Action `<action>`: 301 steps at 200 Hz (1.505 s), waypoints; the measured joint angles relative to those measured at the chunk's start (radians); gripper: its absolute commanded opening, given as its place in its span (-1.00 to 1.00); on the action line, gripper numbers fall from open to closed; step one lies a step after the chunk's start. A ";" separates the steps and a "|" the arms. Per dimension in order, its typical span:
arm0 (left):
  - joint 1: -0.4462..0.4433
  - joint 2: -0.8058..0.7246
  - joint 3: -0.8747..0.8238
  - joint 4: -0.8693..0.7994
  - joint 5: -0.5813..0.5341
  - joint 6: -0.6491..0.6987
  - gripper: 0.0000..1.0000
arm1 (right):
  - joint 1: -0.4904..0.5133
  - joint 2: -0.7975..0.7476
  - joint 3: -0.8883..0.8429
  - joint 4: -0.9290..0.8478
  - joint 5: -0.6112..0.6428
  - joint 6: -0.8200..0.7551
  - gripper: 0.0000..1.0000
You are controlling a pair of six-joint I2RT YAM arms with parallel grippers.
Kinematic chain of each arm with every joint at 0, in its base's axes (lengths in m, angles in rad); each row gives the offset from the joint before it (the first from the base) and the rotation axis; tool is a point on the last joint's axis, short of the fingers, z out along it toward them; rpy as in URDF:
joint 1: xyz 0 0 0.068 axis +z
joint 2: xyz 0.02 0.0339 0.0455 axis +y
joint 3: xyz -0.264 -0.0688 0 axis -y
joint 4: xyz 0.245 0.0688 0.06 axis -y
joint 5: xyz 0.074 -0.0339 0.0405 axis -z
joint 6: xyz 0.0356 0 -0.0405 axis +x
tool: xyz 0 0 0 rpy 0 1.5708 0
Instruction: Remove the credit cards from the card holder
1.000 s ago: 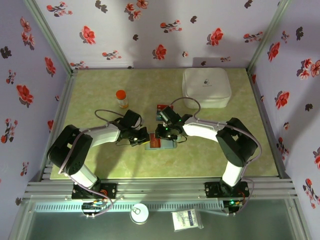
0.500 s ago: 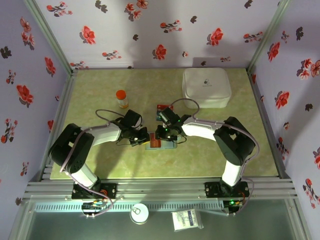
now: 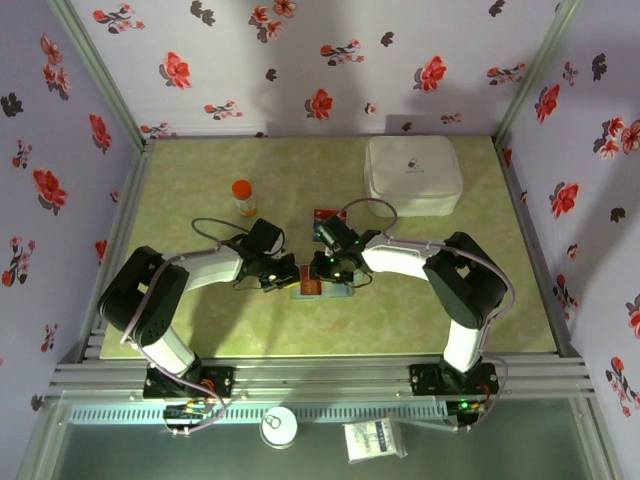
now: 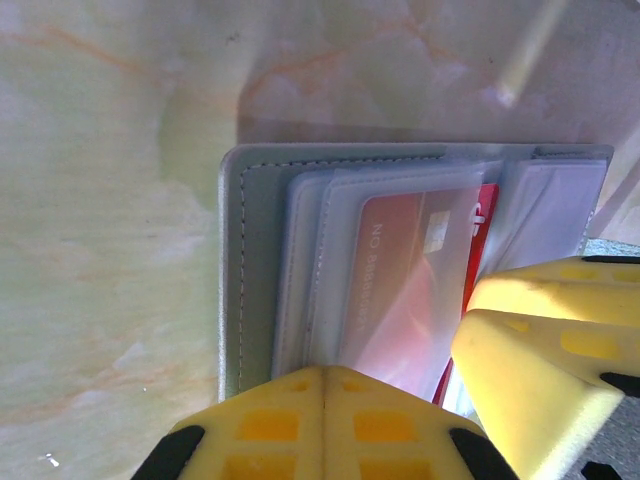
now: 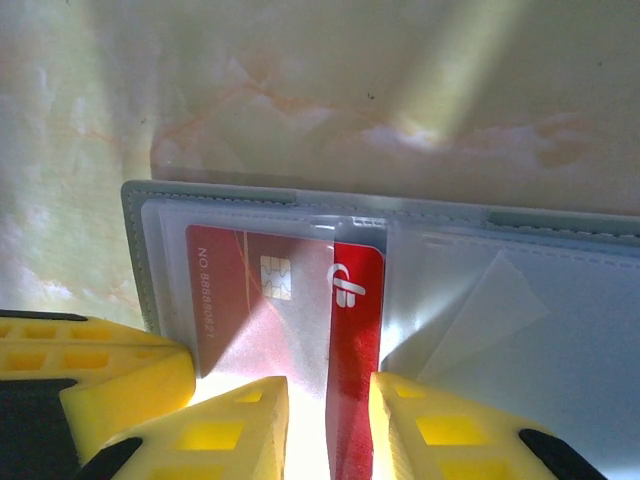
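- Over the last second almost nothing moved. Both hands stayed at the holder [image 3: 338, 291], mid-desk [image 3: 200, 200], and only the right arm's elbow crept slightly left.
- The red card [image 5: 357, 300] had not visibly shifted. It sat mostly inside the clear sleeve, with one bare red end poking out toward the fold.
- Judgement: the pull was stalled or barely begun, and this card was not out yet.
- Left hand [image 4: 325, 430] was clenched with nothing between its fingers. Its tips were down at the holder's left end, apparently pinning it.
- Right hand [image 5: 328, 425] was part-released, jaws apart on either side of the card's bare end. No clear pinch was visible.
- A small red-and-dark flat thing [image 3: 322, 214] lay on the desk just beyond the right hand. It was possibly a card already out, but too small to tell.
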 measured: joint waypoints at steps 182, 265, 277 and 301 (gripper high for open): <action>0.000 0.016 0.030 -0.037 0.000 0.004 -1.00 | 0.000 -0.001 0.000 -0.001 0.005 0.000 -0.33; 0.000 0.021 0.042 -0.055 -0.006 0.008 -1.00 | -0.005 -0.008 -0.020 0.022 0.003 0.000 -0.30; 0.000 0.023 0.045 -0.060 -0.007 0.011 -1.00 | -0.010 -0.008 -0.031 0.035 -0.005 0.005 -0.31; 0.000 0.026 0.049 -0.066 -0.007 0.015 -1.00 | -0.024 -0.025 -0.071 0.091 -0.035 0.021 -0.35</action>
